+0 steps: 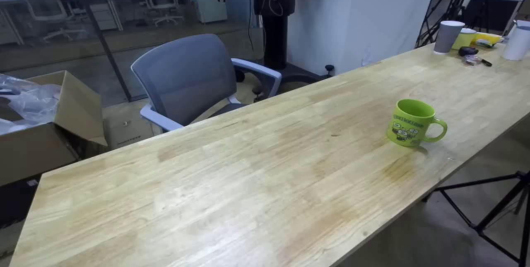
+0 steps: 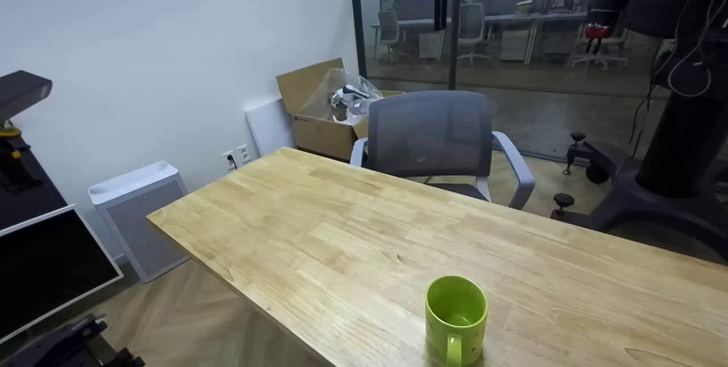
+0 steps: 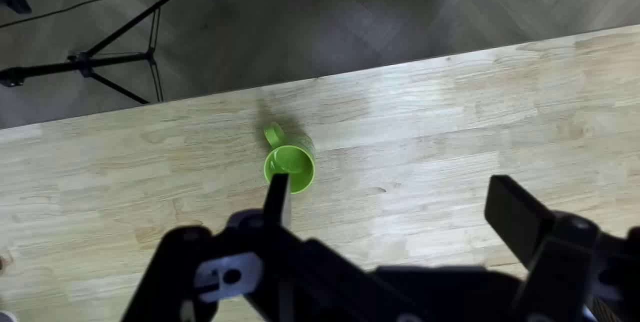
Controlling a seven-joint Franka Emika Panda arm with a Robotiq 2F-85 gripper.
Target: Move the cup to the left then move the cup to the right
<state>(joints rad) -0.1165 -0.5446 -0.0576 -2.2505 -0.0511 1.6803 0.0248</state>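
The cup (image 1: 410,124), a small lime-green mug with a dark print, stands upright on the wooden table near its edge. It also shows in an exterior view (image 2: 452,324), with its handle towards the camera, and in the wrist view (image 3: 300,160), with its handle pointing up and left. My gripper (image 3: 390,179) is open and empty in the wrist view, above the table. Its left finger overlaps the cup's rim in the picture, but the cup looks well below and apart from it. I cannot clearly make out the gripper in either exterior view.
The wooden table (image 1: 232,192) has a grey-white cup (image 1: 447,37), a yellow-green cup (image 1: 464,39), a dark round item (image 1: 468,51) and a white container (image 1: 516,43) at its far end. A mesh chair (image 1: 186,80) stands against one long edge. A tripod (image 3: 115,57) stands beyond the opposite edge.
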